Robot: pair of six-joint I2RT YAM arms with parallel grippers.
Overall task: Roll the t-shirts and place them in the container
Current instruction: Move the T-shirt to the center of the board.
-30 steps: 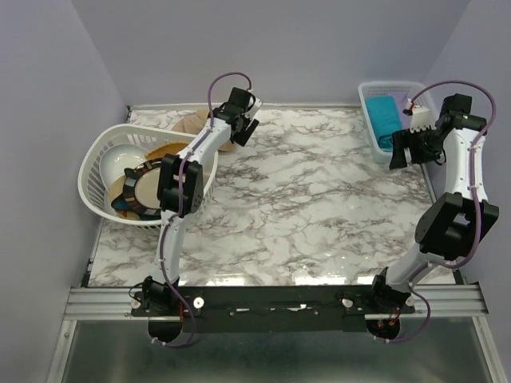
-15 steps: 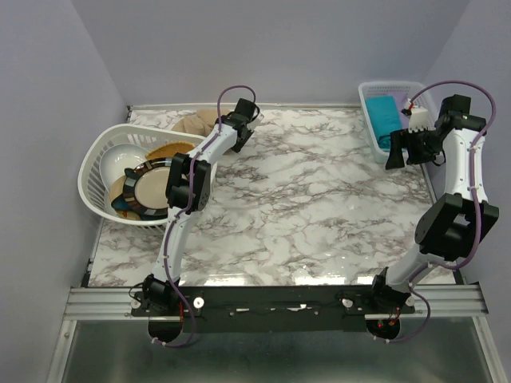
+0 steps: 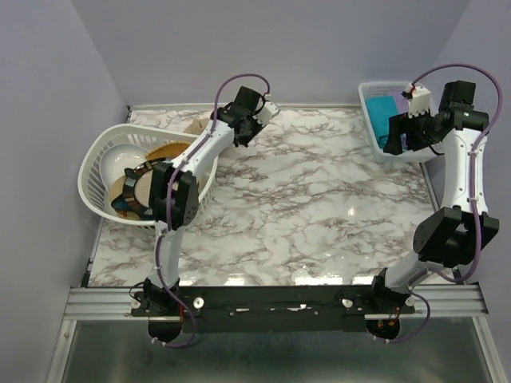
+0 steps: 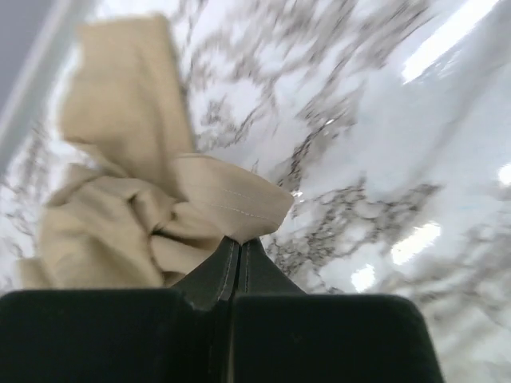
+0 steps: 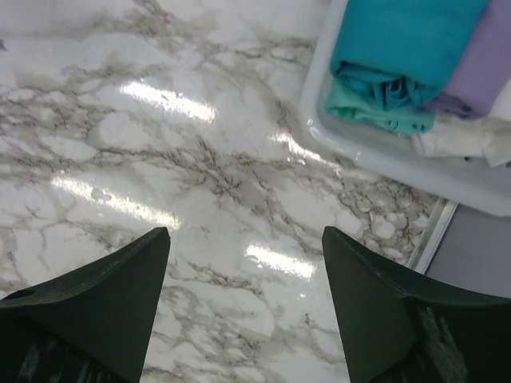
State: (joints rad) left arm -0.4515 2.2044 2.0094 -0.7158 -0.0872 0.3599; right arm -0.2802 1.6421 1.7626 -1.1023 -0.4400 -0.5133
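A fold of the beige shirt, crumpled at the far left of the table, is pinched by the closed left gripper, probably to be dragged out flat, while the right gripper is held wide and empty near the basket of shirts.

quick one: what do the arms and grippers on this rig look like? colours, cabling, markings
The left arm and right arm both have white links with bulky black joint housings. A thin purple cable loops off each wrist and runs down the links. The left gripper and right gripper have matte black, wedge-shaped fingers. No markings are readable.
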